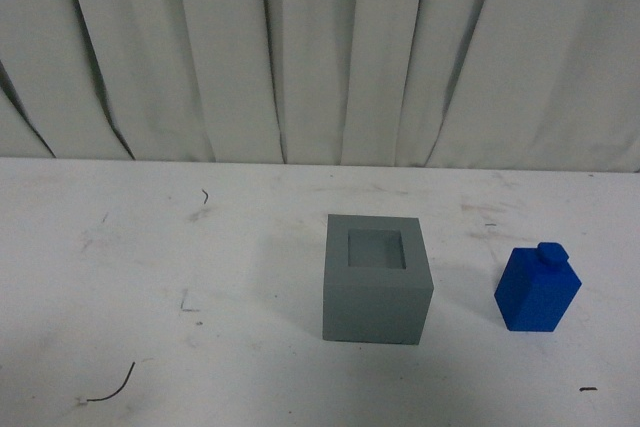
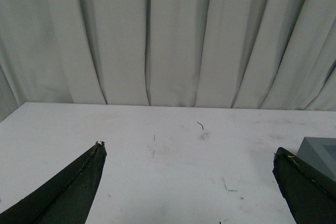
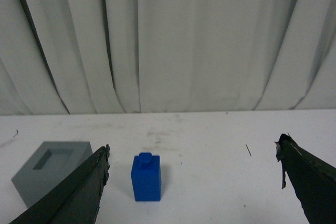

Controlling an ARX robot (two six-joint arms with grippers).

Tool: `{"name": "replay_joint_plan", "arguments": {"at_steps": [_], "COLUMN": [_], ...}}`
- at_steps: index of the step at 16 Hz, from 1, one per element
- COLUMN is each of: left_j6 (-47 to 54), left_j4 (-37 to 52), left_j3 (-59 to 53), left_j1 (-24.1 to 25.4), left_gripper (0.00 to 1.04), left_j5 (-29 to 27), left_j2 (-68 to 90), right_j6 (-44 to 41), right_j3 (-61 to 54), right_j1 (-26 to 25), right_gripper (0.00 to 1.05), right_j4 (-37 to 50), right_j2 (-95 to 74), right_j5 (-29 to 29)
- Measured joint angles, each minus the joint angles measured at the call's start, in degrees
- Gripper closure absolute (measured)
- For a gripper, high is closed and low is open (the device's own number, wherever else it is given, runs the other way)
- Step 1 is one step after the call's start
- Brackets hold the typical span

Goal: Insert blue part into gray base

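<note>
The gray base (image 1: 377, 287), a matte cube, sits upright on the table with its square recess facing up and empty. The blue part (image 1: 537, 288), a narrower block with a small knob on top, stands upright just beside it, to its right, apart

Blue part (image 1: 537, 290) stands right of gray base (image 1: 376, 281).
</note>
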State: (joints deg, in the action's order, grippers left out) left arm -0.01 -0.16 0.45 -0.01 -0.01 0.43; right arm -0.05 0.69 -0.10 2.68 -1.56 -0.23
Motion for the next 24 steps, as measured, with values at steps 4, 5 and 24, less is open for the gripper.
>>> {"name": "replay_joint_plan", "arguments": {"at_steps": [4, 5, 24], "left_j6": [0.0, 0.0, 0.0], "left_j4": [-0.02, 0.0, -0.02], "left_j3": [0.0, 0.0, 0.0], "left_j1": [0.0, 0.0, 0.0], "left_gripper": [0.07, 0.07, 0.07], "left_j5": [0.0, 0.0, 0.0], "left_j2": [0.0, 0.0, 0.0], "right_j6": [1.16, 2.03, -56.13], "right_j3": [1.25, 3.37, 61.68], "right_j1": [-5.79, -8.92, -12.41], "right_gripper": [0.06, 0.06, 0.06], "right_j4": [13.55, 21.57, 4.9], "right_j2": [-14.36, -22.53, -96.21], "right_j5": [-5.68, -8.72, -39.43]}}
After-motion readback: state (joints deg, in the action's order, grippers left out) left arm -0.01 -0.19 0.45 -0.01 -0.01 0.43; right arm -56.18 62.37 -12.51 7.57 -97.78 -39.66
